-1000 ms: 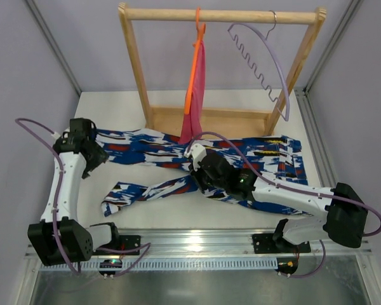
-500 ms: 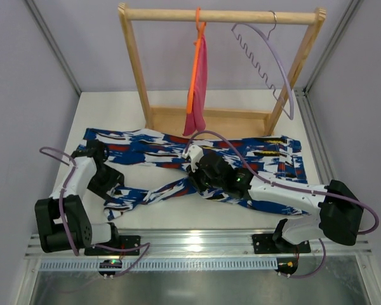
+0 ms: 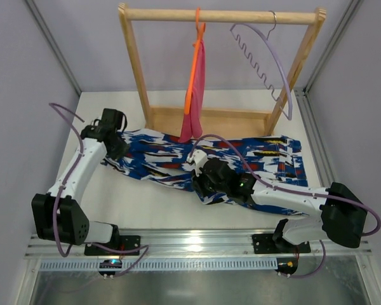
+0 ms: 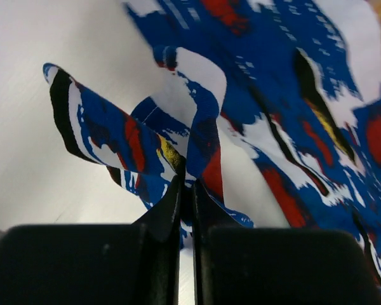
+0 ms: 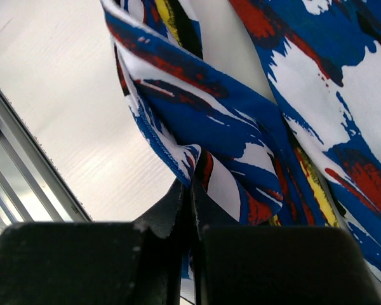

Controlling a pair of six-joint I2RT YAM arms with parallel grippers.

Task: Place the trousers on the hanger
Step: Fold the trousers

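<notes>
- Printed trousers (image 3: 241,159) lie across the middle of the white worktop (image 3: 101,190), with the near leg held up off it by both tools. Their long axis runs from left edge to right edge, with the waist end nearest the right edge.
- The left tool (image 4: 186,184) is closed, pinching the leg-end cloth at the garment's left end. The cloth stands up in a small peak between its fingers.
- The right tool (image 5: 190,181) is also closed, gripping a bunched fold near the middle of the trousers, on their near side. How many layers it has caught is hard to make out.
- The lilac hanger (image 3: 267,63) hangs empty by its metal hook from the top rail of a wooden rack (image 3: 222,15) at the far edge. It sits towards the far right corner, above and beyond the waist end.
- An orange hanger (image 3: 192,76) carrying pink cloth (image 3: 200,82) hangs to its left on the same rail.
- From both tools the hanger lies up, away and to the right, and the right arm looks nearer to it.
- The left arm reaches from the near left corner, wrist tipped down onto the cloth.
- The right arm stretches low from the near right corner, leftwards over the trousers.
</notes>
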